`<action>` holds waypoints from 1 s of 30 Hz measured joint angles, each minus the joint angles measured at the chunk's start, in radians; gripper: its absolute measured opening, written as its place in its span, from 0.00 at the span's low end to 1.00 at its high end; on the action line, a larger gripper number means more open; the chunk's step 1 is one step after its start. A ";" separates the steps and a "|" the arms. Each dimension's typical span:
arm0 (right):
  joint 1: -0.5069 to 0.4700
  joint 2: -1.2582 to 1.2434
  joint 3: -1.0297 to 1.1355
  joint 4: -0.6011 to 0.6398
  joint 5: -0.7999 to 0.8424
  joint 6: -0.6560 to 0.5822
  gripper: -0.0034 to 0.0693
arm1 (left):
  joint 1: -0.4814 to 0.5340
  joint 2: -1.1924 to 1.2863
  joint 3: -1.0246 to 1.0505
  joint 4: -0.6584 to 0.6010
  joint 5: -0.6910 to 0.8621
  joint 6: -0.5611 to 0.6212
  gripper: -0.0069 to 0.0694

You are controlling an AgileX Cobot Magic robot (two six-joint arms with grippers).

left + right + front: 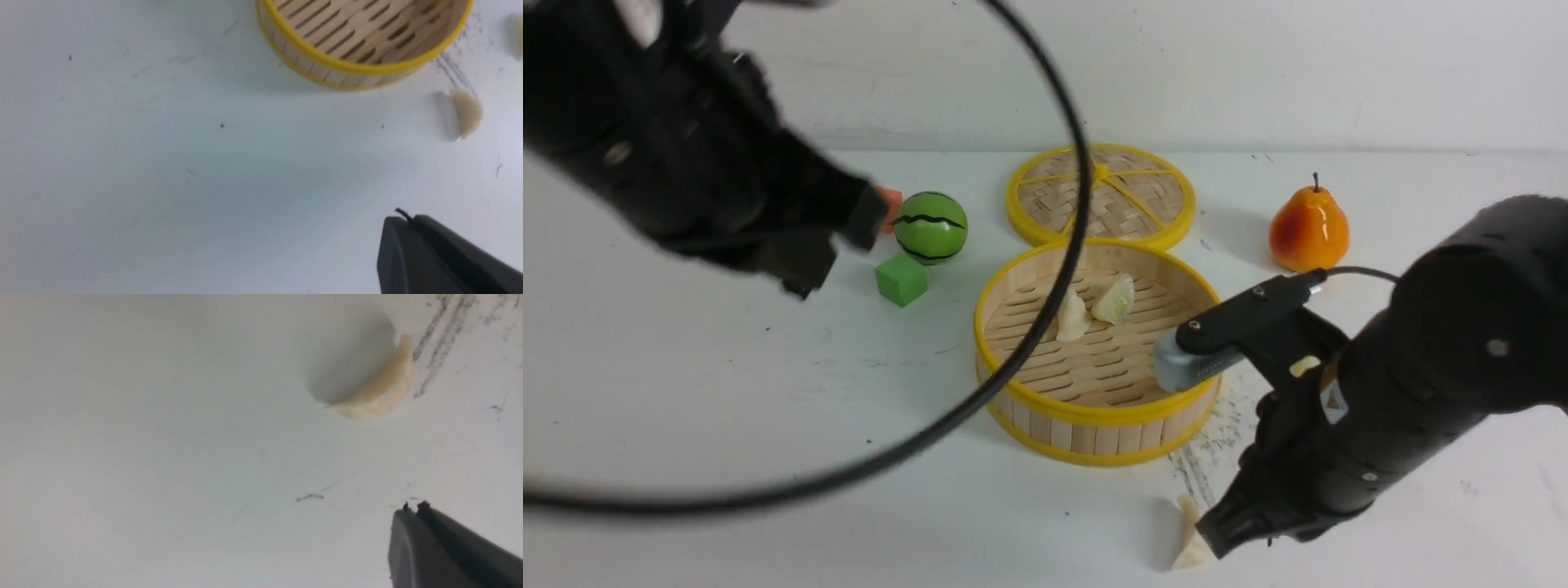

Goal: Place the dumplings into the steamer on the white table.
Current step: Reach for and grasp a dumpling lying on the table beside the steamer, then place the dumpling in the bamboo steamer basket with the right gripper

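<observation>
The steamer (1094, 412) stands mid-table on the white table (727, 392), with two dumplings (1072, 318) (1115, 300) lying on its slatted floor. Another dumpling (1191, 539) lies on the table in front of the steamer, right beside the tip of my right arm (1339, 457). In the right wrist view that dumpling (378, 394) lies ahead of my right gripper (413, 507), which is shut and holds nothing. My left gripper (408, 218) is shut and bare above the table, short of the steamer (359, 69) and a loose dumpling (467, 112). A further dumpling (517, 36) shows at that frame's edge.
Behind the steamer lies its woven lid (1101, 196). A green striped ball (930, 227), a green cube (901, 279) and an orange block (890, 204) sit at the back left, a pear (1308, 230) at the back right. A black cable (1045, 327) loops across the view.
</observation>
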 joint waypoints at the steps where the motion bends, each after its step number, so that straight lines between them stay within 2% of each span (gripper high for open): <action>1: -0.001 0.013 0.000 -0.007 -0.014 0.018 0.09 | 0.000 -0.042 0.052 -0.001 -0.014 -0.006 0.07; 3: -0.002 0.042 -0.001 -0.008 -0.044 0.046 0.15 | 0.000 -0.111 0.138 -0.008 -0.037 -0.018 0.07; 8: -0.002 0.144 -0.003 -0.013 -0.199 0.173 0.52 | 0.000 -0.325 0.411 -0.035 -0.090 -0.033 0.07; 12: -0.002 0.215 -0.008 -0.048 -0.241 0.250 0.76 | 0.000 -0.436 0.513 -0.035 -0.094 -0.036 0.07; 13: -0.002 0.215 -0.008 -0.048 -0.243 0.254 0.77 | 0.000 -0.436 0.518 -0.035 -0.094 -0.036 0.07; 14: -0.002 0.251 -0.008 -0.059 -0.248 0.283 0.82 | 0.000 -0.484 0.548 -0.035 -0.094 -0.036 0.07; 16: -0.002 0.285 -0.008 -0.061 -0.251 0.298 0.84 | 0.000 -0.526 0.568 -0.035 -0.094 -0.036 0.07; 19: -0.002 0.325 -0.010 -0.064 -0.247 0.310 0.79 | 0.000 -0.573 0.587 -0.035 -0.093 -0.036 0.07; 21: -0.003 0.327 -0.016 -0.067 -0.239 0.311 0.67 | 0.000 -0.596 0.587 -0.035 -0.085 -0.036 0.07; 22: -0.003 0.327 -0.016 -0.067 -0.237 0.311 0.65 | 0.000 -0.598 0.587 -0.035 -0.084 -0.036 0.07; 25: -0.005 0.323 -0.029 -0.067 -0.183 0.308 0.31 | 0.000 -0.621 0.588 -0.035 -0.051 -0.036 0.07; 27: -0.005 0.312 -0.050 -0.067 -0.139 0.286 0.28 | 0.000 -0.626 0.588 -0.035 -0.035 -0.036 0.07; 30: -0.005 0.272 -0.119 -0.052 -0.048 0.206 0.31 | 0.000 -0.629 0.588 -0.034 -0.007 -0.036 0.07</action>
